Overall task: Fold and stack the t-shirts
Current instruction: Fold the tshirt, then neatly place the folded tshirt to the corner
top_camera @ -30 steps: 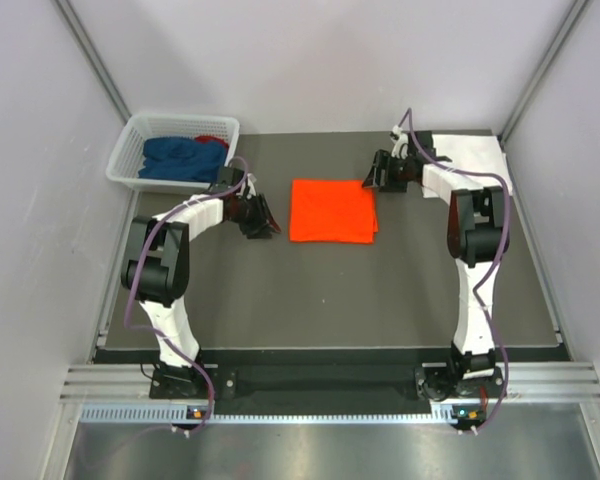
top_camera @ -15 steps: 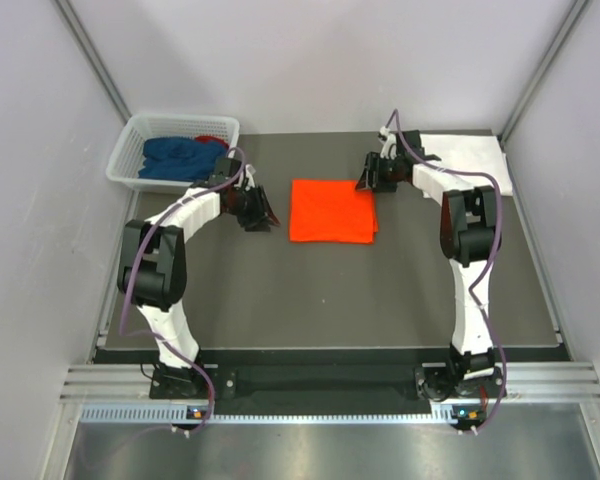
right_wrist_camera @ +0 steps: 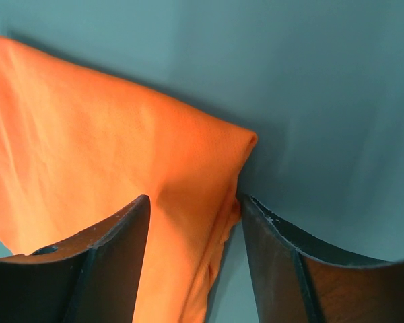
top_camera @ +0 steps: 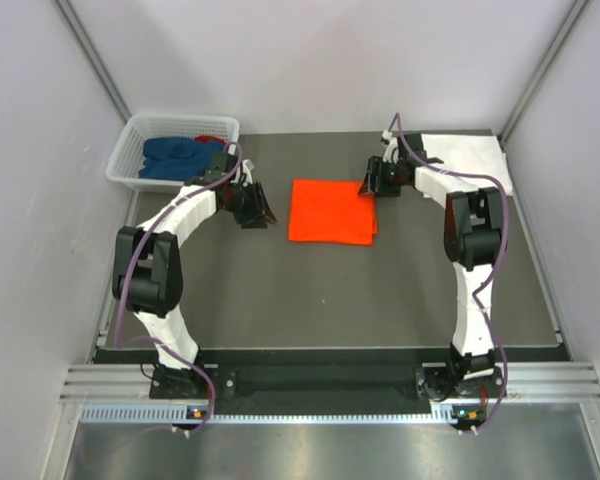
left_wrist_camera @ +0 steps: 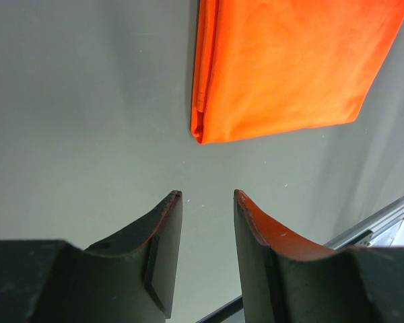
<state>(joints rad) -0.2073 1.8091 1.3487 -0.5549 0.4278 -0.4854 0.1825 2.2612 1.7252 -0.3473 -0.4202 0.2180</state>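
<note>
Left gripper (left_wrist_camera: pixel 207 195) spread, empty, near basket (top_camera: pixel 123 150); right gripper (right_wrist_camera: pixel 195 200) fingers spread astride orange t-shirt (top_camera: pixel 330 210) corner, perhaps touching; white t-shirt (top_camera: pixel 470 152) behind.

The left arm (top_camera: pixel 185 208) and right arm (top_camera: pixel 467 300) are white shells with black joint housings. A purple cable (top_camera: pixel 210 398) loops along each. The fingers (left_wrist_camera: pixel 163 249) are dark, curved, with reddish-worn edges, and black blocks sit behind them.

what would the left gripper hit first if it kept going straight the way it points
Likely the near corner of the folded orange t-shirt, across bare table; if the left gripper tilts down, the table comes first.
</note>
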